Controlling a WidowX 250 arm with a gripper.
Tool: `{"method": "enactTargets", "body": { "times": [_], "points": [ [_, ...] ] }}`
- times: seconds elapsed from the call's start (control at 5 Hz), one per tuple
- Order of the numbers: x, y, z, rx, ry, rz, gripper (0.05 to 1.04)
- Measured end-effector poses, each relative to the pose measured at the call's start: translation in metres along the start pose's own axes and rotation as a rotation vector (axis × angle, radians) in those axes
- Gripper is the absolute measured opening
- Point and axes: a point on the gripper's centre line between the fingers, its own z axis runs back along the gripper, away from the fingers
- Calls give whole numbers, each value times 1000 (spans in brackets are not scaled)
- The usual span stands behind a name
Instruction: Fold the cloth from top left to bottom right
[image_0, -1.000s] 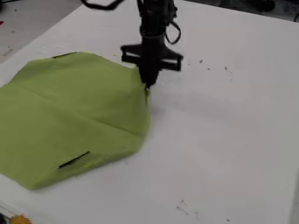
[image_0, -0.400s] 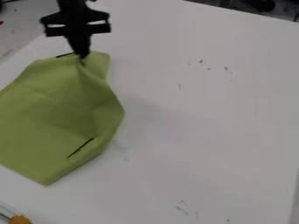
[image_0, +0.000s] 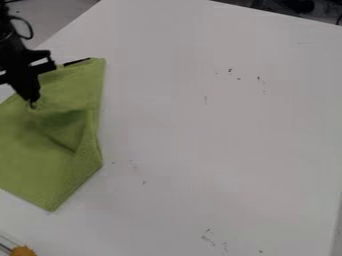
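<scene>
One green cloth (image_0: 50, 175), left side of white table (image_0: 200, 130), partly doubled over, creased mid-way. Gripper (image_0: 33, 102) at its upper left, jaws clenched on fabric. Step, likely: carrying the fold across. Next calls for lowering, smoothing, release.

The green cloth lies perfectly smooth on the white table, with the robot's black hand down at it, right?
Not smooth: the camera view shows the cloth creased. It does lie on the white table, with the black hand down at it.
</scene>
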Motion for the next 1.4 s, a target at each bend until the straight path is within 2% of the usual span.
{"method": "enactTargets", "body": {
  "times": [0.2, 0.4, 0.6, 0.8, 1.0, 1.2, 1.4],
  "points": [
    [-4, 28, -16, -14, 23, 39, 66],
    [-6, 38, -18, -8, 15, 32, 99],
    [-8, 50, -18, 12, -2, 27, 265],
    [-10, 65, -13, 78, 2, 5, 527],
    [-8, 81, -2, 190, -3, -45, 821],
    [-1, 93, 8, 274, -15, -110, 1005],
    [5, 99, 18, 314, -5, -161, 1003]
  ]
}}
